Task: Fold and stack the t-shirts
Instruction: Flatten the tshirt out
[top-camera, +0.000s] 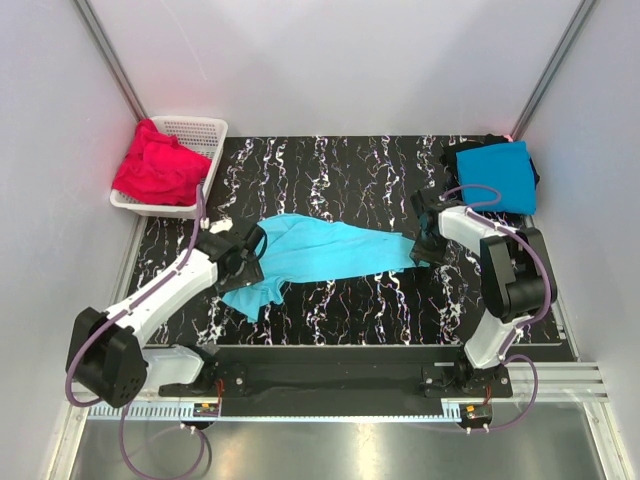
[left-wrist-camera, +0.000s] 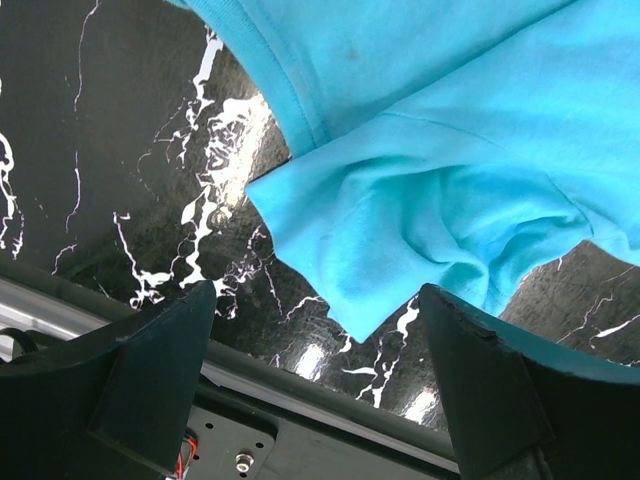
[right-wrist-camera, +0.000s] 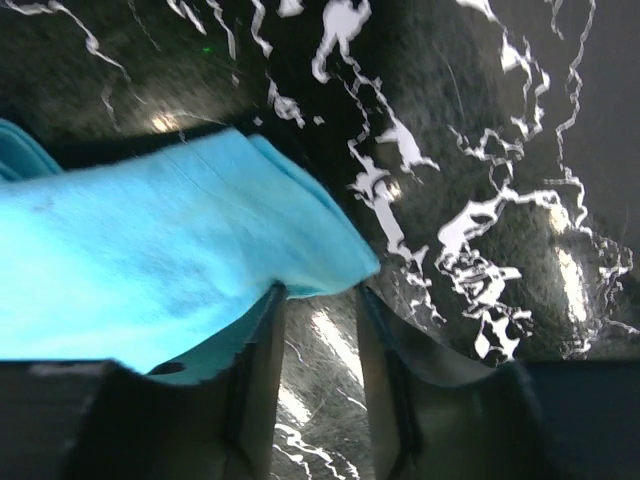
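Your left gripper (left-wrist-camera: 318, 300) sits wide apart over the turquoise t-shirt (top-camera: 320, 250) sleeve end. Right gripper (right-wrist-camera: 320, 295) is nearly together at the opposite hem, can't tell if clamped. Likely stretching it flat on the desk (top-camera: 400, 310) for folding.

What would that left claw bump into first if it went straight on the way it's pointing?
Probably the light turquoise t-shirt: its crumpled corner lies right ahead of the open left gripper, on the black marbled table. Depth is unclear.

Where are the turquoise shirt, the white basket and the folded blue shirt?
turquoise shirt (top-camera: 320, 250), top view, middle of its body.
white basket (top-camera: 205, 133), top view, bare far corner.
folded blue shirt (top-camera: 497, 172), top view, its centre.
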